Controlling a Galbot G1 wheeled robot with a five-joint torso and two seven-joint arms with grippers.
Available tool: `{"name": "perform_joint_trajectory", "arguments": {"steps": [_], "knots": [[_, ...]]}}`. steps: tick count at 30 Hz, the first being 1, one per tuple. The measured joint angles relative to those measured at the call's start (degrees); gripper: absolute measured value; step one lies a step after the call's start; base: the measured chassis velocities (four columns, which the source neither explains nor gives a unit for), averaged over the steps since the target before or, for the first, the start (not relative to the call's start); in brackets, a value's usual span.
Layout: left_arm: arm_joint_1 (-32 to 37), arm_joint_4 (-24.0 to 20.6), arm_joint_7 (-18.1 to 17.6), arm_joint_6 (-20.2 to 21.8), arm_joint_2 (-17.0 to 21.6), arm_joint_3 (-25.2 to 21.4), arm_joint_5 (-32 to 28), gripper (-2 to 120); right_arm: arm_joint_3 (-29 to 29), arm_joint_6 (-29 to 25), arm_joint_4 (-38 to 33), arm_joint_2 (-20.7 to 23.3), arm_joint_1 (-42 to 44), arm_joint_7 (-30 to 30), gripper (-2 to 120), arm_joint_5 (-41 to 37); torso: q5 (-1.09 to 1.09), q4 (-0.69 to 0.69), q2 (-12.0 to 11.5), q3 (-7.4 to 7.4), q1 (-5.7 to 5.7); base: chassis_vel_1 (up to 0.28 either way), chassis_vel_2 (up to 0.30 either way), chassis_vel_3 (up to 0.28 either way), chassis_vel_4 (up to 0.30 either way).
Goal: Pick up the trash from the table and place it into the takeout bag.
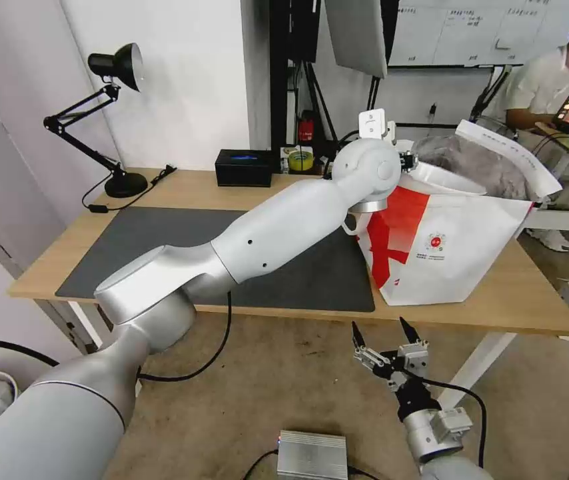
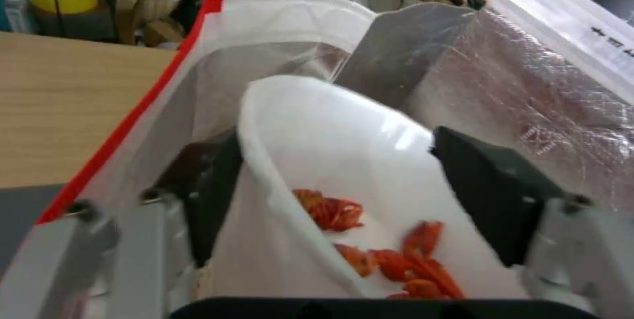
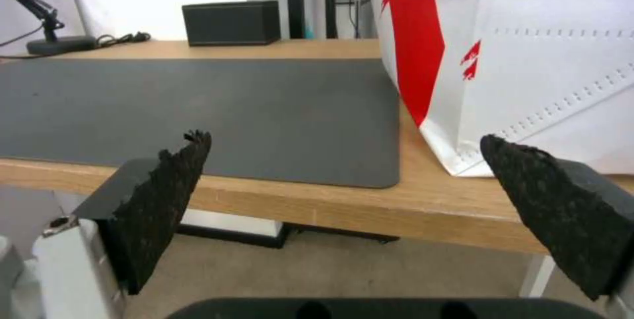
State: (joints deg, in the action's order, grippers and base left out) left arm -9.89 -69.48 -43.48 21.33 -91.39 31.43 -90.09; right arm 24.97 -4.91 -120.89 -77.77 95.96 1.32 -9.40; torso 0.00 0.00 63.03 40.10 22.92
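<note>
The left gripper's fingers are opening to release the bowl, which sits tilted inside the bag's foil-lined mouth near the tabletop's right edge. The right gripper is hanging spread wide, holding nothing, below the front edge.

White bowl w/ red shells tilted inside takeout bag, on table
</note>
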Motion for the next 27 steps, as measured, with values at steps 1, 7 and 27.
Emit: {"name": "perform_joint_trajectory", "arguments": {"steps": [1, 7, 27], "knots": [[0.0, 0.0, 0.0, 0.0, 0.0, 0.0, 0.0, 82, 0.0, 0.0, 0.0, 0.0, 0.0, 0.0, 100, 0.0, 0.00, 0.00, 0.0, 0.00, 0.00, 0.000, 0.000, 0.000, 0.000], [0.2, -0.1, 1.1, -0.2, 0.0, -0.2, 0.4, 99, 0.0, 0.0, 0.0, 0.0, 0.0, 0.0, 100, 0.0, 0.00, 0.00, 0.0, 0.00, 0.00, 0.000, 0.000, 0.000, 0.000], [0.8, -0.8, 3.3, -0.7, 0.1, -1.0, 3.3, 100, 0.0, 0.0, 0.0, 0.0, 0.0, 0.0, 100, 0.0, 0.00, 0.00, 0.0, 0.00, 0.00, 0.000, 0.000, 0.000, 0.000]]}}
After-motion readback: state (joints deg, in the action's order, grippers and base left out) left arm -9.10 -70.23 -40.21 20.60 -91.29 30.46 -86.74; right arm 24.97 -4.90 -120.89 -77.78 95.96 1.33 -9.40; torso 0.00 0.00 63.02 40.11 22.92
